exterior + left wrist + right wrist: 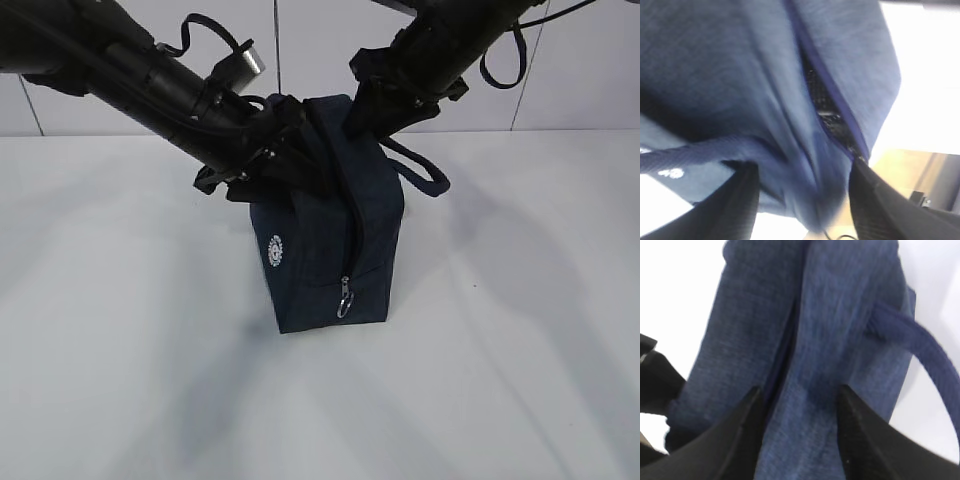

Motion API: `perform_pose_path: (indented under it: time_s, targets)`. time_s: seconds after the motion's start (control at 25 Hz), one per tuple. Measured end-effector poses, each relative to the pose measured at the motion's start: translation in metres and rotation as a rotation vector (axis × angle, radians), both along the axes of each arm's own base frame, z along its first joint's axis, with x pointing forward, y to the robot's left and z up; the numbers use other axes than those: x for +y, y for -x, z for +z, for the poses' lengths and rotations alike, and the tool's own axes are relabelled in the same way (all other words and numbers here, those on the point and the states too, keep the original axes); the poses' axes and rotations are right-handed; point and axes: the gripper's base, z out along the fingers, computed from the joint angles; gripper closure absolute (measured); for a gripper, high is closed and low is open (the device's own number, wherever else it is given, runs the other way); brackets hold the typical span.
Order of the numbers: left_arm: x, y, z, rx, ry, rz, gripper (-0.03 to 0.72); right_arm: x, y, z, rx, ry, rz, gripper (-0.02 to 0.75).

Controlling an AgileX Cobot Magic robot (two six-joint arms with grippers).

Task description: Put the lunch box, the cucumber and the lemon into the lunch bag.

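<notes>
White table [120,380], white tiled wall [320,60] behind. One lunch bag [335,225], dark navy, stands upright near table centre, long axis vertical, narrow zipped end facing the camera. Zipper line runs from the top down the front edge; one metal ring pull [345,300] hangs low near the base. One small round white logo [276,250] on the left side panel, too small to read, no legible writing. Two loop handles: one [425,170] droops off the right side, the other mostly hidden under the left arm.

Two arms come in from upper left and upper right, both at the bag's top. Left gripper [285,150] against the upper left shoulder of the bag; in the left wrist view its fingers [735,200] stand apart with bag fabric bunched between them, a short gap in the zipper seam visible; clamped or just straddling, cannot tell. Right gripper [365,115] at the top right corner; right wrist view shows fingers [740,440] spread either side of a fabric ridge, grip not clear either.

Lunch box, cucumber, lemon: none visible.
</notes>
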Motion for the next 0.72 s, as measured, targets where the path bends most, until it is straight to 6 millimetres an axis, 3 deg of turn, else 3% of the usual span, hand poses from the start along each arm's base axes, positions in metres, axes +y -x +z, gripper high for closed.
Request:
perform_pose_path:
  time_s: [0.2,0.72]
  targets:
    - [0.002,0.002,0.000,-0.008,-0.030,-0.027,0.295,0.001,-0.001,0.008,-0.024,-0.015,0.000,0.377]
    - [0.022,0.020,0.060,-0.254,-0.150,-0.073,0.291,0.002,0.000,0.063,-0.179,-0.084,-0.016,0.376]
